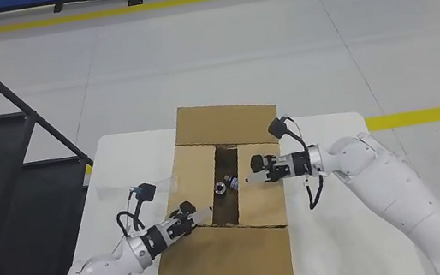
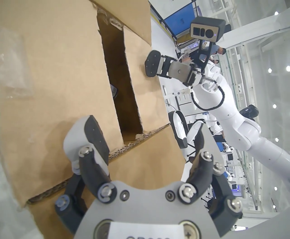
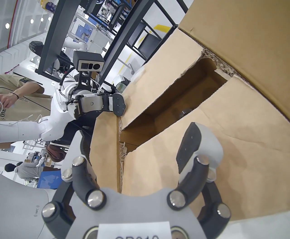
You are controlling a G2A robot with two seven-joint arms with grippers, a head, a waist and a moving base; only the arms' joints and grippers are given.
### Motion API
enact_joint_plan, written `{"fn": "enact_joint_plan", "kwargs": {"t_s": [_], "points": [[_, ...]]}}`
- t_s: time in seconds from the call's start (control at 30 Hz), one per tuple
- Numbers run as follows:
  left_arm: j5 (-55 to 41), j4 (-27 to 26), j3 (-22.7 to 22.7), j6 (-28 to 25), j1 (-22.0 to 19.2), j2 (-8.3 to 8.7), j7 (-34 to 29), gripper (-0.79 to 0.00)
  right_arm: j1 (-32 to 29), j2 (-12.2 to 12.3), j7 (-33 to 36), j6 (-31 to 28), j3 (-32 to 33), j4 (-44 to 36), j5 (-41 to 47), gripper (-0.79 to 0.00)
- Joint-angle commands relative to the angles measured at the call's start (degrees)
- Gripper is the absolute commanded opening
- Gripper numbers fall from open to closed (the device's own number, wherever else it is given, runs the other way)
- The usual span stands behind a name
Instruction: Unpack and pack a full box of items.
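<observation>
The cardboard box (image 1: pixel 222 258) sits on the table (image 1: pixel 325 251), flaps (image 1: pixel 264 204) ajar. I see left gripper (image 1: pixel 194 220) and right gripper (image 1: pixel 251 171) both spread, holding nothing. Flaps seem light and stiff; I'd pinch their free edges.

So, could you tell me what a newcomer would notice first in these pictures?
The cardboard box in the middle of the white table draws the eye first, its top flaps parted on a dark gap where a small item shows. Next come the left gripper at one flap and the right gripper at the opposite one, both open.
</observation>
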Motion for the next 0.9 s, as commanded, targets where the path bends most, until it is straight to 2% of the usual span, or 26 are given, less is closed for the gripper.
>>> {"fn": "enact_joint_plan", "kwargs": {"t_s": [0.0,0.17,0.33,0.4,0.47,0.6,0.63,0.87], "points": [[-1.1,-1.3,-1.3,-0.8,0.8,0.2,-0.2,0.0,-0.1,0.2,0.1,-0.6,0.6,-0.3,0.1,0.0],[-5.5,-5.3,-6.3,-3.3,3.6,0.85,-0.9,0.0,-0.7,1.2,-2.9,-2.4,3.3,-1.9,-1.0,0.0],[-12.4,-8.0,-14.2,-7.3,7.9,1.76,-3.8,0.0,-2.6,3.0,-9.0,-4.6,8.7,-4.2,-3.0,0.0],[-17.5,-7.8,-17.9,-7.9,9.7,2.1,-5.6,0.0,-3.9,4.0,-14.1,-3.4,12.0,-5.0,-5.7,0.0],[-20.8,-7.6,-21.4,-9.0,11.4,2.46,-7.8,0.0,-5.0,4.9,-18.9,-0.3,14.2,-6.9,-12.0,0.0],[-26.3,-6.0,-26.8,-11.0,15.2,3.02,-12.7,0.0,-5.0,4.9,-18.9,-0.3,14.2,-6.9,-12.0,0.0],[-27.1,-5.8,-27.4,-11.2,15.9,3.15,-14.5,0.0,-5.0,4.9,-18.9,-0.3,14.2,-6.9,-12.0,0.0],[-27.1,-5.8,-27.4,-11.2,15.9,3.15,-14.5,0.0,-5.0,4.9,-18.9,-0.3,14.2,-6.9,-12.0,0.0]]}}
